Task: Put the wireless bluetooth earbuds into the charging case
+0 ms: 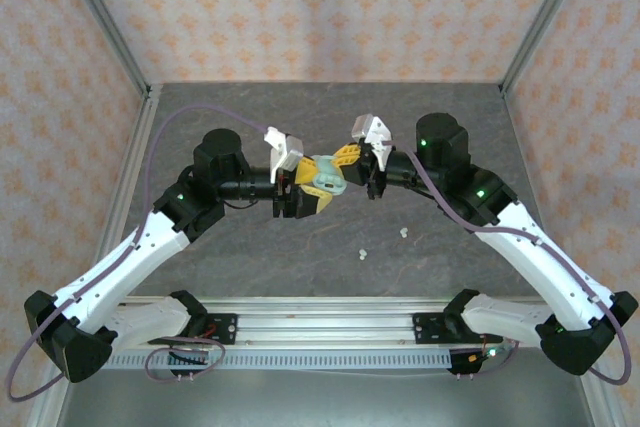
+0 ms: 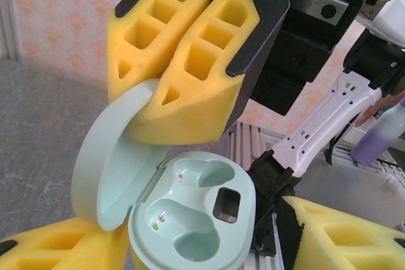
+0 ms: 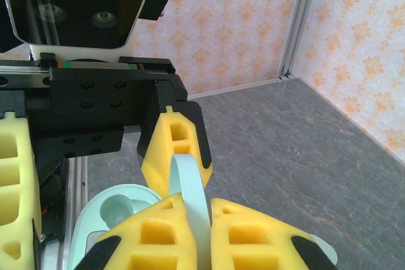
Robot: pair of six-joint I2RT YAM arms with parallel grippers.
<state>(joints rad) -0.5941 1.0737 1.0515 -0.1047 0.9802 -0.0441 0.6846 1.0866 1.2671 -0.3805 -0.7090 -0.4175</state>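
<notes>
A: Item one, nearest edge?
B: Aluminium rail point(image 1: 320, 322) across the bottom of the top view, with both arm bases on it. Above it is a bare strip of grey table point(image 1: 250, 257).

A: Loose pieces?
B: Two earbuds point(image 1: 362, 252), whitish, lying on the table just right of centre. The second earbud point(image 1: 404, 232) is up and right of the first. They lie apart from each other, below the grippers, with open surface all round.

A: Centre lot?
B: Pale green charging case point(image 1: 326, 177), held off the table at frame centre between left gripper point(image 1: 303, 197) and right gripper point(image 1: 347, 159). The arms arch in from both sides. The table lies free to left, right and above, up to the papered wall point(image 1: 320, 7) and the corner posts point(image 1: 100, 17).

A: What does the left wrist view add?
B: The case is open. Its base point(image 2: 190, 219) is at lower centre, with two empty sockets showing gold contacts. The lid point(image 2: 104, 169) stands up at left. The right gripper point(image 2: 149, 102) reaches in from the upper frame, yellow foam fingers pinched on the lid's rim.

A: Left fingers?
B: The base sits between them, pads point(image 2: 342, 232) at the bottom corners. Whether they press the shell, I cannot tell.

A: Right wrist view?
B: The lid's edge point(image 3: 190, 194) is upright, clamped between that gripper's own fingers point(image 3: 152, 238). The far table corner is open at right.
</notes>
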